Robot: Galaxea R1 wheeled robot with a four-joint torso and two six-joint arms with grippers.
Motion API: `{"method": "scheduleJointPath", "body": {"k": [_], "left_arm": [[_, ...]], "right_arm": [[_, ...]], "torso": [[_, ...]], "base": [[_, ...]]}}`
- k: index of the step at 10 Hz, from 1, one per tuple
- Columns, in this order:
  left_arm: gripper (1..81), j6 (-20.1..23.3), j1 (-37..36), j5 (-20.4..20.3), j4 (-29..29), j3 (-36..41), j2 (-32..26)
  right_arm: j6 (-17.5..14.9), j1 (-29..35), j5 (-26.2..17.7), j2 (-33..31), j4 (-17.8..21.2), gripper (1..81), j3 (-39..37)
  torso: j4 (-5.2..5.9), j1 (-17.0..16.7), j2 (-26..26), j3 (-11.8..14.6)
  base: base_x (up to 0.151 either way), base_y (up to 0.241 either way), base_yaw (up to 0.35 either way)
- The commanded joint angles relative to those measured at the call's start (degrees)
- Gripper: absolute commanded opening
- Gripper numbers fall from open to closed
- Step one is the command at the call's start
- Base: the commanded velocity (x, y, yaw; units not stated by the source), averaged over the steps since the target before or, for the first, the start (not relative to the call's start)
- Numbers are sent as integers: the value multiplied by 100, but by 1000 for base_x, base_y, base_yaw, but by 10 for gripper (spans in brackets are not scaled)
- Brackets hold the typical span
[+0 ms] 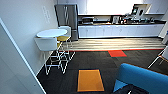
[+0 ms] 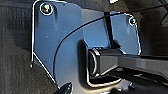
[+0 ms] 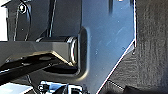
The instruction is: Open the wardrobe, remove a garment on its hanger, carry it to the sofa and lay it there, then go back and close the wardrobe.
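Note:
The bright blue sofa point(image 1: 142, 78) is at the lower right of the head view, close in front of me. On its seat, at the picture's lower edge, lies a heap of dark fabric point(image 1: 131, 89) that looks like the black garment. A tall flat white panel point(image 1: 15, 72) stands close on my left; I cannot tell whether it belongs to the wardrobe. Both wrist views look down past the robot's dark plate onto dark carpet point(image 2: 15, 62) point(image 3: 152, 50).
A round white table point(image 1: 52, 32) with white and yellow high chairs point(image 1: 48, 46) stands by the left wall. Dark carpet with an orange tile point(image 1: 90, 80) and a red tile point(image 1: 117, 53) lies ahead. Beyond are a kitchen counter point(image 1: 120, 30) and fridge point(image 1: 67, 17). A chair leg point(image 1: 157, 60) is at the right.

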Motion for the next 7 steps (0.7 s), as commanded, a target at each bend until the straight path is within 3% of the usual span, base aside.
{"method": "scheduleJointPath", "body": {"k": [1,7], "left_arm": [[811,22,-129,214,73,-177,20],[811,22,-111,214,29,-432,134]], "right_arm": [[1,65,-372,26,-6,811,11],[1,38,-372,61,-6,811,-15]], "torso": [[0,0,0,0],[0,0,0,0]], "base": [[0,0,298],[0,0,298]]}}
